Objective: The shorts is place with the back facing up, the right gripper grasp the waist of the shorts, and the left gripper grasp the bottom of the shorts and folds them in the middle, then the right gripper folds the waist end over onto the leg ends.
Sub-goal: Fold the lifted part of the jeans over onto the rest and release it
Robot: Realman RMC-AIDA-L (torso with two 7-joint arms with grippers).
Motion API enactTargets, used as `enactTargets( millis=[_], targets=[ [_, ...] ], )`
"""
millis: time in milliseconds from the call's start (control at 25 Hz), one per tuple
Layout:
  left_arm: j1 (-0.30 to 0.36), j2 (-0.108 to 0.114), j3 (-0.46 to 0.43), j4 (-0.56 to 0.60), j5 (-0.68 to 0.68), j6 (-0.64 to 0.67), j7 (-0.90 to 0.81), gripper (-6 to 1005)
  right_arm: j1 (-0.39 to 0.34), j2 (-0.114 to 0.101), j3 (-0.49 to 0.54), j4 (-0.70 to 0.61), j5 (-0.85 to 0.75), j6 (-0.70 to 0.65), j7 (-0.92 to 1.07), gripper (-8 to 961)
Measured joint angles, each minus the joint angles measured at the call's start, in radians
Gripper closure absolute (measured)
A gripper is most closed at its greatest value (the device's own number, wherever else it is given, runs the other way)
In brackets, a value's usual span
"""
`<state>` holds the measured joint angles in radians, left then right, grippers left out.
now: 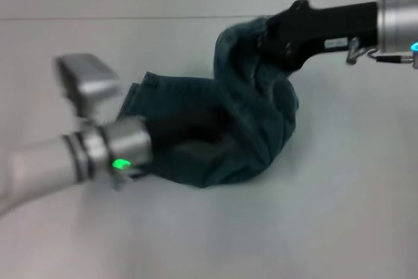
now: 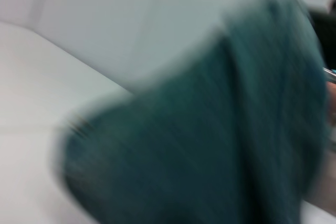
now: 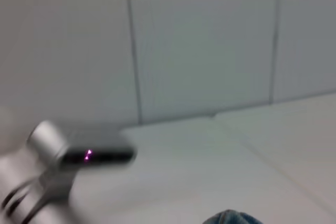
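The shorts (image 1: 241, 129) are a bunched heap of blue-green denim at the middle of the white table. My right gripper (image 1: 271, 40), black, reaches in from the right and is shut on a raised part of the denim at the back; the cloth hangs down from it in folds. I cannot tell whether that part is the waist. My left gripper (image 1: 171, 145) comes in from the left and is shut at the middle of the shorts, its fingers dark against the cloth. The left wrist view is about half filled with denim (image 2: 210, 129). Only a scrap of denim (image 3: 229, 217) shows in the right wrist view.
White table (image 1: 326, 213) all around the shorts, with a pale wall behind it. The left arm's grey camera box (image 1: 85, 78) stands above its silver wrist, and the camera box (image 3: 79, 148) also shows in the right wrist view.
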<state>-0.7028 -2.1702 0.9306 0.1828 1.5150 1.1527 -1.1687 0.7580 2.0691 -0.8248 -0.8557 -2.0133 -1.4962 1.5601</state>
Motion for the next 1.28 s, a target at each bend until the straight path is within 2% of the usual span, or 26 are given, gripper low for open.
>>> enactTargets(
  millis=[160,240,360,440,560,640,1000,1120,1280],
  targets=[
    [0.182,0.011,-0.068,0.258,0.008,-0.038,-0.056,998,0.022,-0.009,-0.039,-0.002,-0.044,-0.002,0.023,903],
    [0.278,0.015,-0.153,0.381,0.008,-0.028,-0.086,998,0.036,-0.012,-0.052,-0.001,-0.064,-0.007,0.030,903],
    [0.374,0.011,-0.289,0.500,0.008,0.062,-0.124,998,0.064,-0.013,-0.095,0.004,-0.096,-0.011,0.034,894],
    [0.413,0.009,-0.369,0.538,0.007,0.134,-0.137,998,0.088,-0.009,-0.139,0.008,-0.119,-0.010,0.035,886],
    [0.446,0.007,-0.452,0.539,0.007,0.219,-0.138,997,0.147,0.002,-0.209,0.009,-0.173,-0.005,0.034,873],
    [0.469,0.003,-0.475,0.527,0.008,0.258,-0.133,997,0.190,0.011,-0.249,0.012,-0.209,0.006,0.031,865],
    [0.500,-0.002,-0.479,0.488,0.008,0.291,-0.131,997,0.431,0.030,-0.456,0.180,-0.253,0.134,-0.062,826],
    [0.501,-0.002,-0.479,0.471,0.008,0.297,-0.132,997,0.478,0.036,-0.546,0.218,-0.256,0.192,-0.071,813],
    [0.499,-0.002,-0.478,0.449,0.008,0.299,-0.133,998,0.498,0.043,-0.587,0.222,-0.249,0.210,-0.103,796]
  ],
)
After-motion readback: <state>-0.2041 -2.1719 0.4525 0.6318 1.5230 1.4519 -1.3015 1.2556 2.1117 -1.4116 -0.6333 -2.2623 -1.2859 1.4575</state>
